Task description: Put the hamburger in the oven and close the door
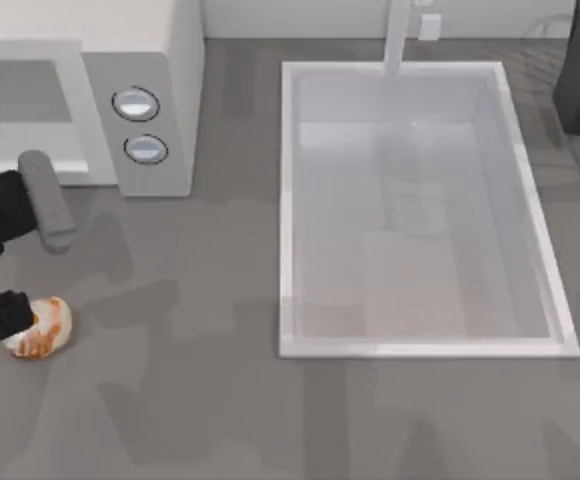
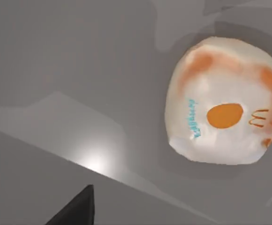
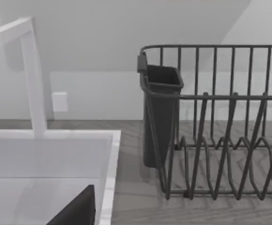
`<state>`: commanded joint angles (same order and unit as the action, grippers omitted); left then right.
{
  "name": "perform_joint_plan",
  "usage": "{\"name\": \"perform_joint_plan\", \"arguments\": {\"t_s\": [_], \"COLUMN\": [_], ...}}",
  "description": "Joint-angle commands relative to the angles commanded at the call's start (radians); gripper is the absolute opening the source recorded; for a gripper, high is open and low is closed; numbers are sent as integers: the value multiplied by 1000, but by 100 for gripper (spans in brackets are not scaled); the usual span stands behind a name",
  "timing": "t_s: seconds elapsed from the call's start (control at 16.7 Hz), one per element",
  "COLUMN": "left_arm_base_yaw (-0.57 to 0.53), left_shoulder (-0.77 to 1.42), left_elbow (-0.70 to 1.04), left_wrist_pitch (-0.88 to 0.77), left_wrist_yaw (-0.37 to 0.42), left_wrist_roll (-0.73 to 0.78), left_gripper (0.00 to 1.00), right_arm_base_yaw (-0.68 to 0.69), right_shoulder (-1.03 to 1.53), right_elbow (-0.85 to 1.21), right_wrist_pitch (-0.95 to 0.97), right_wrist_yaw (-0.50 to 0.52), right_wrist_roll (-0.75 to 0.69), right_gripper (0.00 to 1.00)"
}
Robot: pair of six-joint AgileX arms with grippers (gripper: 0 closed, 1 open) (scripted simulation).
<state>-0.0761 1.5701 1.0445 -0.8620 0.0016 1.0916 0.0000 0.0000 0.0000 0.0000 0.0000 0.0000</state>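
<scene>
Overhead camera looked straight down on the desk point(image 1: 220, 400); left wrist camera hung close above the hamburger point(image 2: 225, 101), seen at the overhead's lower left; right wrist camera faced the sink point(image 3: 51, 154), shared with the overhead.

Resting on the grey bench point(image 2: 56, 56): the hamburger point(image 2: 225, 101), a rounded cream-white wrapped lump with orange-brown patches, an orange oval, a small arched logo and turquoise lettering; beneath it, soft shadow; a dark fingertip point(image 2: 75, 211) near one corner

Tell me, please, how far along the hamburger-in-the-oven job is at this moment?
Early. Nothing looks done: the hamburger sits on the table, in front of the oven. In hand: the left claw is at the hamburger at the table's left edge. Left: lift it, place it inside, shut the door. The right arm is parked at the far right.
</scene>
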Motion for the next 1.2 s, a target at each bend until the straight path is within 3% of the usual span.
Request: {"name": "perform_joint_plan", "arguments": {"t_s": [0.24,0.66,1.2], "left_arm_base_yaw": [-9,-5,14], "left_shoulder": [180,205,285], "left_elbow": [119,131,-48], "left_wrist_pitch": [-98,-109,147], "left_wrist_yaw": [1,1,2], "left_wrist_roll": [124,144,173], "left_gripper": [100,100,100], "right_arm_base_yaw": [0,0,0], "right_shoulder": [0,0,0], "right_elbow": [0,0,0], "right_wrist_pitch": [0,0,0], "right_wrist_yaw": [0,0,0], "right_wrist_roll": [0,0,0], "right_gripper": [100,100,100]}}
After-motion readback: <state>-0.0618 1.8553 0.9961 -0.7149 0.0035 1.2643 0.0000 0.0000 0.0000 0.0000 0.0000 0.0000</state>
